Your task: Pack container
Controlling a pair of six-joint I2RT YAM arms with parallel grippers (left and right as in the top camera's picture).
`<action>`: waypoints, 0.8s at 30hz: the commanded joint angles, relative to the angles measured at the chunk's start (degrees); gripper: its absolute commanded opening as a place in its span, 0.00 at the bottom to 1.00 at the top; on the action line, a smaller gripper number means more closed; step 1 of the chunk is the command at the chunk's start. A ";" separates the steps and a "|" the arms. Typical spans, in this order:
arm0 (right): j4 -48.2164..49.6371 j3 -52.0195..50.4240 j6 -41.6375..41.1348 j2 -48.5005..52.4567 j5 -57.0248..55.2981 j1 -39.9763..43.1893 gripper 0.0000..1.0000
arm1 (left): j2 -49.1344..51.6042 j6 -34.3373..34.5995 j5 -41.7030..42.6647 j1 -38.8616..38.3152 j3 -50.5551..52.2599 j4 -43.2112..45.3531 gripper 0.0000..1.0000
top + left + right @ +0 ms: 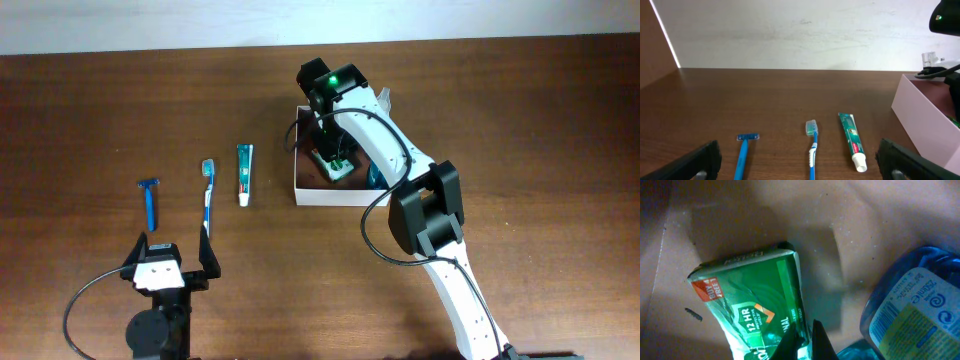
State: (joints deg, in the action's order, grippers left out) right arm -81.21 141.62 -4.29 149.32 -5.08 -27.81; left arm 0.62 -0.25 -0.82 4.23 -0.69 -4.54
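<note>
white-walled container (320,196) sits on the counter (500,120), the right hand (805,340) inside it, closed tight against a green pack (760,315). razor (150,200), toothbrush (207,195) and toothpaste (244,175) lie left of it, lengthwise toward the nearer left hand (173,256), which is spread wide and empty.

White, smooth-shelled links on the right arm (385,135), joined by boxy black motor housings (425,210); small green light (332,80) on the black wrist block. Thin black cable (372,235) looped alongside. Left arm (158,330) black, white plate (158,268) behind two dark, pointed fingers (700,160); another black cable (80,300) curled beside.
</note>
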 commanded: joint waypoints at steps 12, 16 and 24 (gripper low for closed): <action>-0.42 -1.46 -8.48 0.20 10.99 -0.31 0.04 | -0.33 -0.68 0.63 -0.22 0.15 -0.24 0.99; -0.44 -1.42 -11.61 0.20 12.24 -0.20 0.04 | -0.33 -0.68 0.63 -0.22 0.15 -0.24 1.00; -2.69 -1.42 -11.96 0.20 12.57 -0.20 0.04 | -0.33 -0.68 0.63 -0.22 0.15 -0.24 0.99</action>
State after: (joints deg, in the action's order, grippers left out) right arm -81.19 141.58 -14.50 149.10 5.04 -27.79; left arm 0.62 -0.25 -0.82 4.23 -0.69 -4.54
